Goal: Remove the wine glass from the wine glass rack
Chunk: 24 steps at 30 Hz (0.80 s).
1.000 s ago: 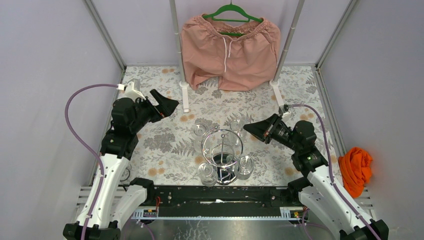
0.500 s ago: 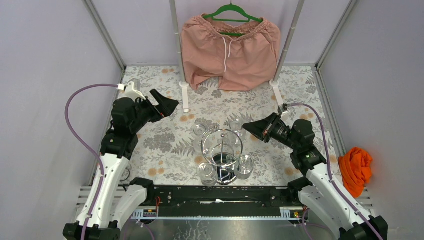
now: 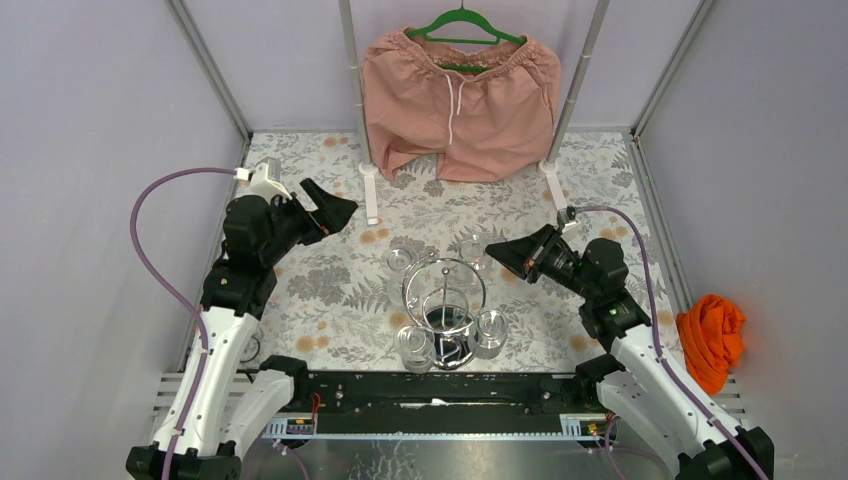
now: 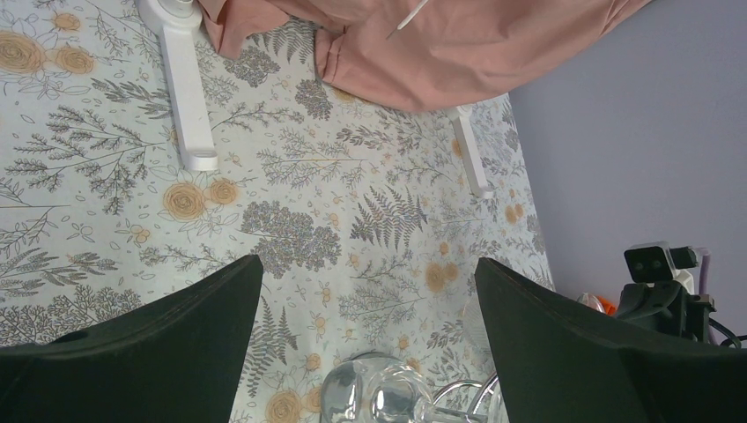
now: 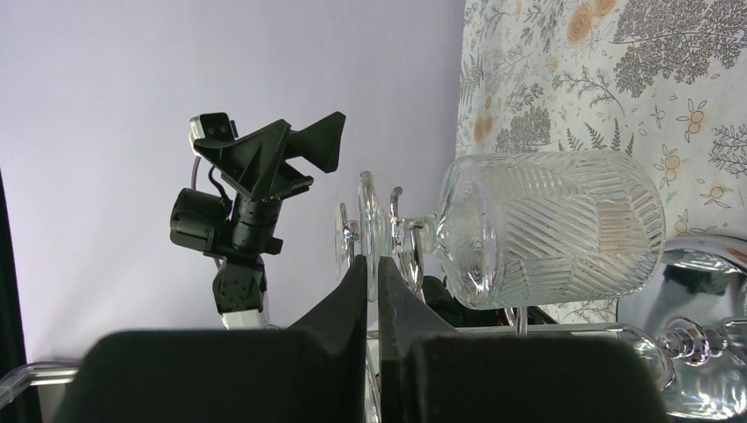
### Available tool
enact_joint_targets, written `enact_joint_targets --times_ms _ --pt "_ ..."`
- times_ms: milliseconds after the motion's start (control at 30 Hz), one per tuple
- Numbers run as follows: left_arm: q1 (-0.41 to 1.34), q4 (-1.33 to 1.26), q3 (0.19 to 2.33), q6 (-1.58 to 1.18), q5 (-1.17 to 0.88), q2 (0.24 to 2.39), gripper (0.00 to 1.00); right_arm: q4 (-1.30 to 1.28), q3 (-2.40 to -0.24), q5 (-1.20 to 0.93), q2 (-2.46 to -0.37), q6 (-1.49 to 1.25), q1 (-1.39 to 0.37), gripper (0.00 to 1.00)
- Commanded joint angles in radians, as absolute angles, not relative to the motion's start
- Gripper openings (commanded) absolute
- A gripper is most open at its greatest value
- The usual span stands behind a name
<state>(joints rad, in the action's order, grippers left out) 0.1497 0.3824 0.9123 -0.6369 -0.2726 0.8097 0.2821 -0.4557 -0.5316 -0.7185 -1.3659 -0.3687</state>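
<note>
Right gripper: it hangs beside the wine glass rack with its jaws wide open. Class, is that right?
No. The right gripper is beside the wine glass rack, but its jaws are shut, as the right wrist view shows.

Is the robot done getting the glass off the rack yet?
Not yet. Done: nothing, the glass hangs on the rack. In hand: the shut right gripper has its tips at the glass's foot; whether it grips is unclear. The left gripper is open, off to the side. Left: slide the glass off.
</note>
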Motion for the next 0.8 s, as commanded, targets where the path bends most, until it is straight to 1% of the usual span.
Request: enact_joint_targets --times_ms 0,767 --pt "0.152 0.361 0.9 -0.627 -0.28 0.812 0.99 0.39 -0.49 -0.515 -0.713 -1.359 -0.379 0.0" --pt "0.152 0.358 0.899 -0.626 -0.285 0.816 0.99 0.352 -0.568 -0.472 -0.748 -1.309 -0.379 0.0"
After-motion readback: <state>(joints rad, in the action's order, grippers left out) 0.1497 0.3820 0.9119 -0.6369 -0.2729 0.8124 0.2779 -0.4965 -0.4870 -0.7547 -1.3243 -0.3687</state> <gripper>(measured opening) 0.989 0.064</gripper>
